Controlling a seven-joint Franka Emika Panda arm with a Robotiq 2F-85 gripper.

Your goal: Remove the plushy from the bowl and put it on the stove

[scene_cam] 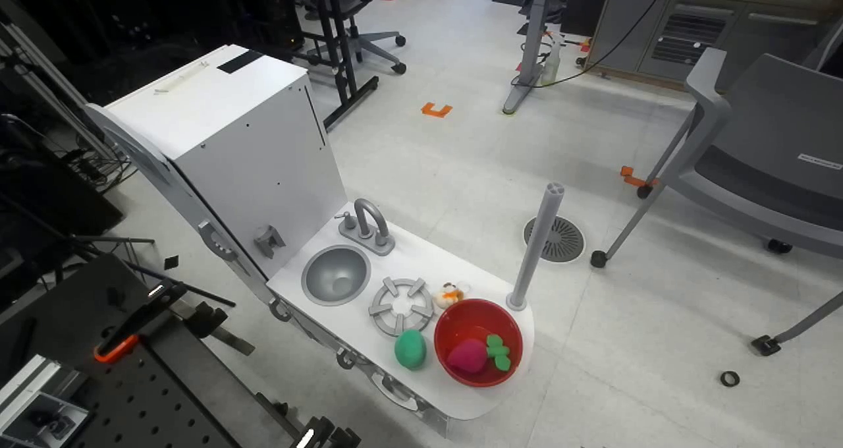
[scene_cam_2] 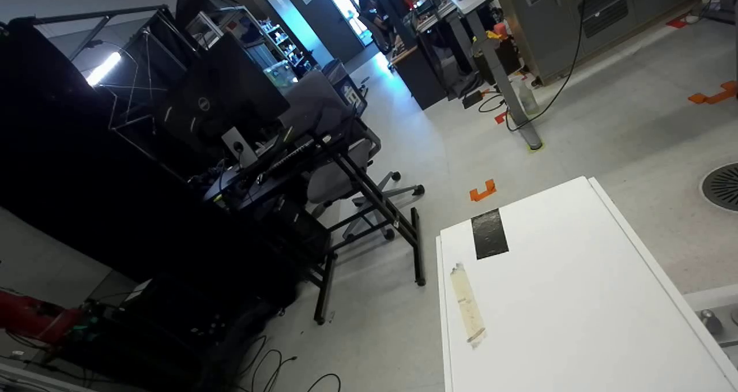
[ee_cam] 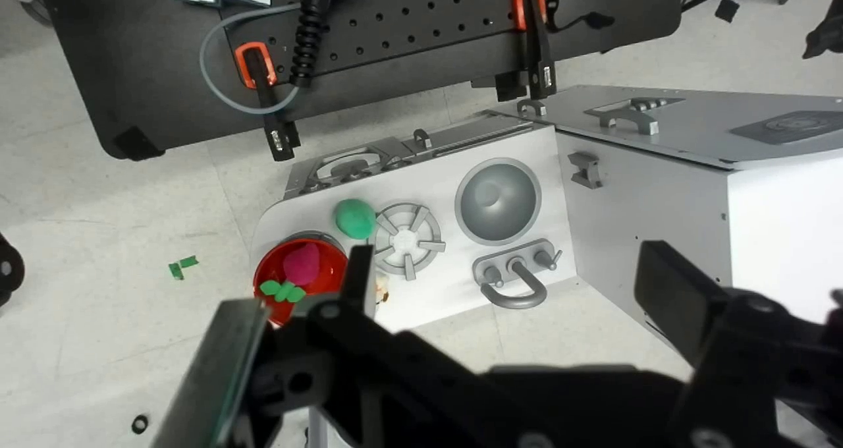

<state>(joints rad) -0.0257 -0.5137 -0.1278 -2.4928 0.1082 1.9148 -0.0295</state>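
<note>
The plushy (scene_cam: pixel 469 356), pink-red with green leaf-like parts, lies inside the red bowl (scene_cam: pixel 454 319) at the rounded end of the white toy kitchen top. In the wrist view the plushy (ee_cam: pixel 301 264) and the bowl (ee_cam: pixel 334 269) show at the left, the bowl's lower right partly hidden by a finger. The stove (scene_cam: pixel 400 306) is a grey burner ring with a pale mottled middle, beside the bowl; it also shows in the wrist view (ee_cam: pixel 405 242). My gripper (ee_cam: pixel 508 263) is wide open and empty, high above the kitchen top. It is out of both exterior views.
A green egg-shaped object (scene_cam: pixel 410 349) touches or nearly touches the burner. A small white-orange toy (scene_cam: pixel 449 295) sits between burner and bowl. The sink basin (scene_cam: pixel 336 275), faucet (scene_cam: pixel 370 224), grey post (scene_cam: pixel 537 247) and tall white cabinet (scene_cam: pixel 263 132) surround the top.
</note>
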